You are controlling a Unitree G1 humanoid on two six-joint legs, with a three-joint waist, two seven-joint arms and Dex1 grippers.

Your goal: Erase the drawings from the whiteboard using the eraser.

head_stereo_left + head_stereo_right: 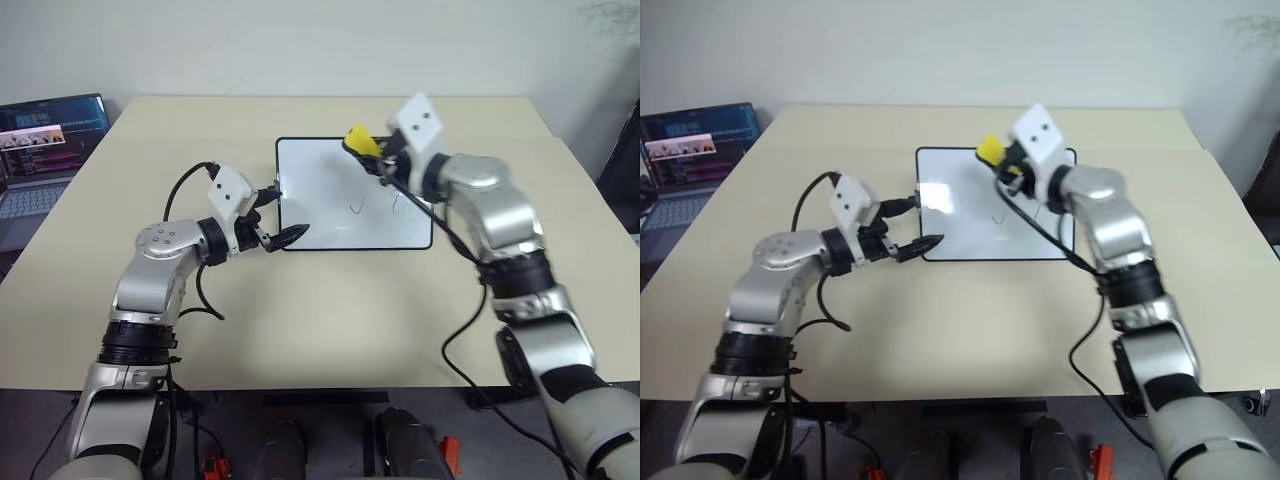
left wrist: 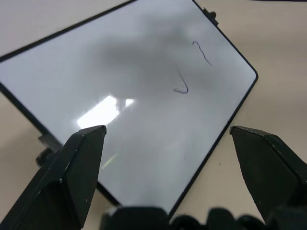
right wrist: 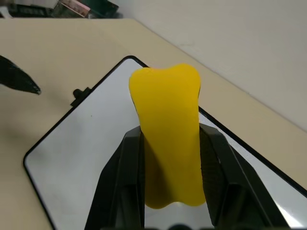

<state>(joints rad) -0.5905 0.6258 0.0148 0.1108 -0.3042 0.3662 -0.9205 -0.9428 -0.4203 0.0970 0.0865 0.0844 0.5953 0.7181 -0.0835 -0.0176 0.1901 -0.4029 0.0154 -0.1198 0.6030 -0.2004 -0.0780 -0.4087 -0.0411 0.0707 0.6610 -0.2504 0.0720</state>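
- Left eye view: the whiteboard [image 1: 330,200] lies flat near the middle of the table [image 1: 300,320]. The right gripper [image 1: 372,152] hangs above the board's far right part, clamped on the yellow eraser [image 1: 360,140]; the eraser looks lifted off the surface, not rubbing. Two thin drawings [image 1: 358,208] sit right of the board's middle. The left gripper [image 1: 272,228] is at the board's left edge near its near corner, fingers spread wide, nothing between them. A laptop [image 1: 45,150] stands at the far left, cut off by the frame.
- Right eye view: same layout. The right arm crosses over the board's right side and hides part of the white surface there, so any marks under it cannot be checked.
- Left wrist view: the two wide-set black fingers [image 2: 72,172] frame the board; a hook-shaped mark and a faint curve are plain. A bright glare patch could mask faint strokes.
- Right wrist view: the eraser fills the space between the fingers and is pinched in at the waist; its underside is out of sight.
- Progress, as a judgement: eraser in hand, most of the board is clean, but at least two marks are left to wipe.
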